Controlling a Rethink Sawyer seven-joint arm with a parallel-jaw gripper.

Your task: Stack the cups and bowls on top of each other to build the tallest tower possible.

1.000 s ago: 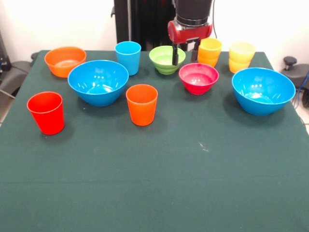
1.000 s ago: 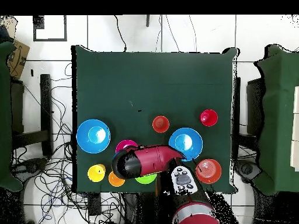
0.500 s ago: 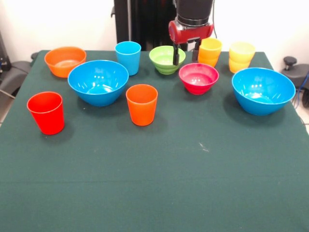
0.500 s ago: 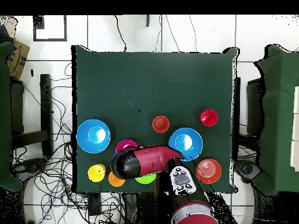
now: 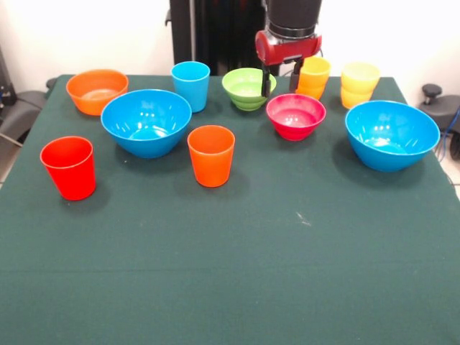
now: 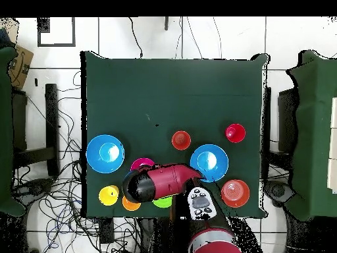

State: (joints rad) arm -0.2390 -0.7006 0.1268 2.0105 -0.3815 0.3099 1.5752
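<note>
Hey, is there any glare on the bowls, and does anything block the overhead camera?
Front view: white highlights glint inside both blue bowls, shadows stay soft. Overhead view: the arm covers most of the green bowl and part of the pink bowl.

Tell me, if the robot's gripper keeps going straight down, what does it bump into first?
Probably the green tablecloth between the lime-green bowl and the pink-red bowl. The open gripper points down there, though depth is unclear; it might clip a rim.

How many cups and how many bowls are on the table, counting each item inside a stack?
Bowls: 5 (orange, two blue, green, pink-red)
Cups: 5 (red, orange, light blue, yellow-orange, yellow)
Total: 10
</note>
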